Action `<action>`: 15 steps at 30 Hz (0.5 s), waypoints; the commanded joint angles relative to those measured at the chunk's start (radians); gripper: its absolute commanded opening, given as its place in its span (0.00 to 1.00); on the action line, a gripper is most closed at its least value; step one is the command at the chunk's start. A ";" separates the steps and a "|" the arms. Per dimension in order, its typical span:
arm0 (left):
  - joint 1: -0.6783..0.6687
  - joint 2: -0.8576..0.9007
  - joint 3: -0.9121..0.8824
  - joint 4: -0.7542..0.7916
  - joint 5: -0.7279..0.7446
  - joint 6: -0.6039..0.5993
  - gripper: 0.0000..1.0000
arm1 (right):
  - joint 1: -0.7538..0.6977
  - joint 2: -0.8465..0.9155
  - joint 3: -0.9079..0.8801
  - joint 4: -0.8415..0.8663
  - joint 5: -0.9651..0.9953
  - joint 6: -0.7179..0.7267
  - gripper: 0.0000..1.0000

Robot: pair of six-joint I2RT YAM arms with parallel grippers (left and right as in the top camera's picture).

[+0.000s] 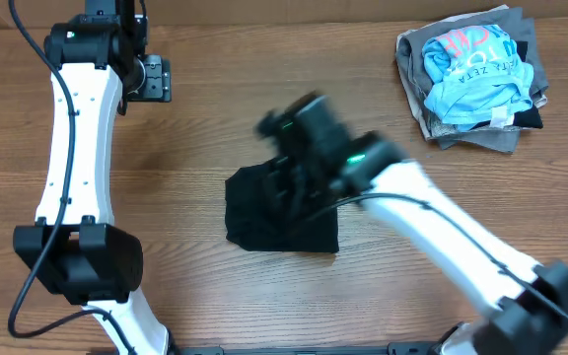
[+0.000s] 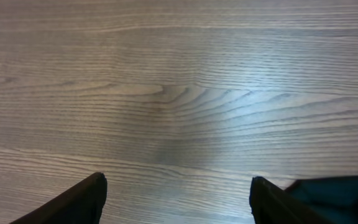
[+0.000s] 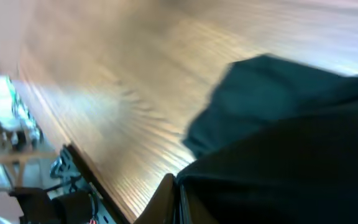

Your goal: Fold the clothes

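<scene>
One broad brown wood-grain table (image 1: pixel 195 286) fills every view. Two white arms with black joints work over it: the left arm (image 1: pixel 72 148) runs up the left side of the overhead frame, and the right arm (image 1: pixel 452 242) slants in from the lower right corner towards the middle, smeared by motion blur.

One plain black shirt of thin soft fabric (image 1: pixel 254 212) lies bunched into a compact, roughly square heap at the centre of the overhead frame. One pile of folded garments (image 1: pixel 442 128) sits well apart from it in the upper right corner. The top piece is a single light blue shirt with pink lettering (image 1: pixel 481 84), with grey and tan layers beneath it.

The left gripper (image 1: pixel 154 79) is at the upper left, far from the black shirt. Its two dark fingers (image 2: pixel 89 202) stand wide apart with bare wood between them. The right gripper (image 1: pixel 299 182) hangs over the heap's upper right part. In the right wrist view the dark cloth (image 3: pixel 291 143) crowds the lower right, and those fingers are closed
</scene>
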 commanded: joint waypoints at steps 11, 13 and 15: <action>0.098 0.187 0.008 0.054 -0.008 -0.018 0.71 | 0.201 0.287 0.023 0.291 -0.037 0.039 0.04; 0.118 0.193 0.008 0.069 -0.005 -0.018 0.71 | 0.201 0.287 0.024 0.312 -0.037 0.031 0.08; 0.130 0.195 0.008 0.079 -0.005 -0.018 0.72 | 0.201 0.287 0.027 0.320 -0.037 0.031 0.23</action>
